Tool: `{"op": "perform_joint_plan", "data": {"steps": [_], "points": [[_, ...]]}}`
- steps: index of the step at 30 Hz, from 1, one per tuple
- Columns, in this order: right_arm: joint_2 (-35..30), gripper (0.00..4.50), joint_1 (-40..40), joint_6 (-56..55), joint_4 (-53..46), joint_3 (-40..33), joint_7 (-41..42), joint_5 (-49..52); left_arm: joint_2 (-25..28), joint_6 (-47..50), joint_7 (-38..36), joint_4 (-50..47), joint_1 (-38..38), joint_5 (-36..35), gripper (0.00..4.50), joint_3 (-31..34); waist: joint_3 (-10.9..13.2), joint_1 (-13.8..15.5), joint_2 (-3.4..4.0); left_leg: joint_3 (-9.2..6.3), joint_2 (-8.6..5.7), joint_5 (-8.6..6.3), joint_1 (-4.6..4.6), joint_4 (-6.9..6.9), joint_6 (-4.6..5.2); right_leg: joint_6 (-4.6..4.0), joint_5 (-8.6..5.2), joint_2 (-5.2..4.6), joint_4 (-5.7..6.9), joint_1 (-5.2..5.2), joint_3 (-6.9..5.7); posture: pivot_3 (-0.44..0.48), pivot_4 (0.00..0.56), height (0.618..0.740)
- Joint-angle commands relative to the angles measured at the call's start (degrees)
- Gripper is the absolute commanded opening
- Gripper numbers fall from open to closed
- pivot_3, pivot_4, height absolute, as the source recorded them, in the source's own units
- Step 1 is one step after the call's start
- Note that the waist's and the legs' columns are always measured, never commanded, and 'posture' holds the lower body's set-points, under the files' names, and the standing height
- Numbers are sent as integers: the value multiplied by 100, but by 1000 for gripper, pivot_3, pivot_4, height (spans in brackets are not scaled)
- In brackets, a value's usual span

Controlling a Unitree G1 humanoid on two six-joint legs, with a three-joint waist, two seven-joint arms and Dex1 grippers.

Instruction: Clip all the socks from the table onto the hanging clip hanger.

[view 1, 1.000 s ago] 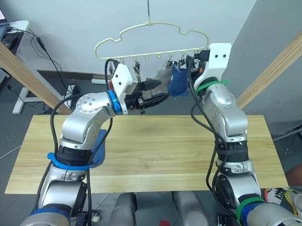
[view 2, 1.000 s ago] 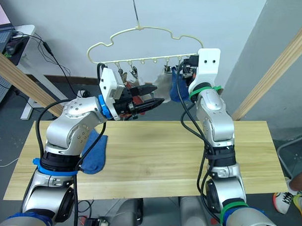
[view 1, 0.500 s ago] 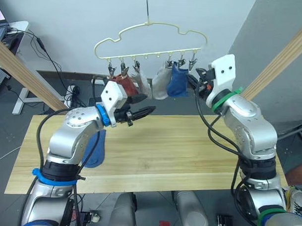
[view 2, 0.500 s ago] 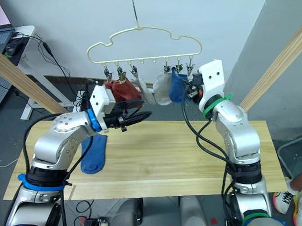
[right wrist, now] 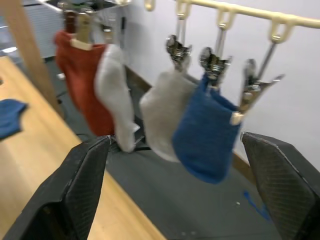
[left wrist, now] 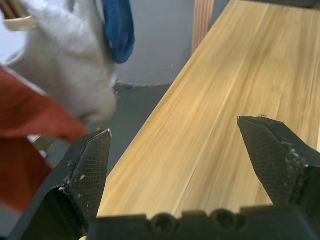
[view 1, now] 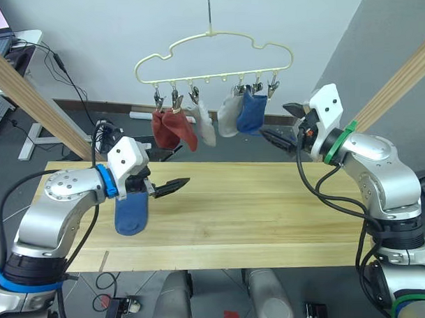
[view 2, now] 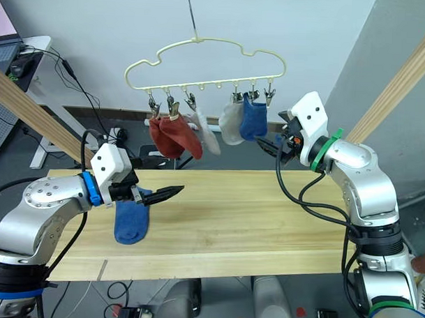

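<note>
hung socks [view 2: 199, 130]: 5 | table [view 2: 266, 224] blue sock [view 2: 131, 222]: 1

Both arms pull back from the hanger

The left gripper [view 1: 171, 186], which a second ago was raised just under the clips of the clip hanger [view 1: 214, 58], has dropped and swung out to the robot's left; it now hangs low over the table [view 1: 266, 210] with its fingers spread, above the blue sock [view 1: 132, 213] lying there, which its arm no longer hides. The right gripper [view 1: 280, 126] has moved away from the last clips to the right of the hung blue sock [view 1: 252, 111], fingers apart. The two rust red socks [view 1: 173, 129] and the grey socks [view 1: 229, 119] now hang in plain sight.
</note>
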Motion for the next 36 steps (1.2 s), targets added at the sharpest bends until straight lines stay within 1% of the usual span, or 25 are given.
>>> {"op": "perform_joint_plan", "data": {"steps": [1, 5, 13, 19, 22, 28, 33, 36], "points": [[-144, 4454, -13, -166, -134, -56, 257, 113, 145, -63, -77, -290, 173, -69, 4500, 250, -2, 4, 0, 0, 0, 0, 0, 0, 0, 0, 0, 0, 0, 0, 0, -224, 218, 740], [-221, 4454, 106, -201, -215, -47, 402, 99, 237, -37, -146, -415, 326, -161, 4500, 349, -7, 8, 0, 0, 0, 0, 0, 0, 0, 0, 0, 0, 0, 0, 0, -221, 210, 740], [-442, 4454, 285, -645, -182, -62, 918, 92, 448, -328, -224, -399, 656, 5, 4500, 581, -60, 11, 2, 3, 1, 0, 1, 1, -1, -2, 1, 0, 1, 0, 1, -209, 201, 740], [-400, 4454, 413, -1161, -56, -166, 1211, 215, 436, -446, -196, -328, 684, 88, 4500, 599, -156, 34, -1, 2, 2, 1, 2, 2, -1, -3, 2, 1, 2, 2, 0, -204, 185, 740], [-367, 4454, 484, -1301, 24, -190, 1298, 298, 353, -471, -122, -309, 688, 112, 4500, 601, -200, 35, 3, 2, 2, 1, 3, 4, -2, -4, 3, 1, 3, 2, 0, -199, 168, 740], [-353, 4454, 508, -1662, 342, -135, 1302, 192, 237, -536, 52, -274, 674, 166, 4500, 578, -306, 34, 4, 2, 2, 3, 8, 4, -5, -6, 5, 3, 3, 5, 0, -195, 151, 740], [-321, 4454, 503, -1771, 504, -108, 1228, 164, 202, -513, 113, -306, 700, 139, 4500, 604, -339, 29, 12, 0, 3, 9, 9, 5, -9, -8, 14, 5, 4, 6, 1, -192, 143, 740], [-306, 4454, 555, -1824, 555, -137, 1210, 183, 189, -525, 128, -316, 754, 118, 4500, 632, -410, 9, 19, 0, 4, 11, 9, 5, -9, -9, 14, 6, 4, 6, 1, -191, 130, 740]]}}
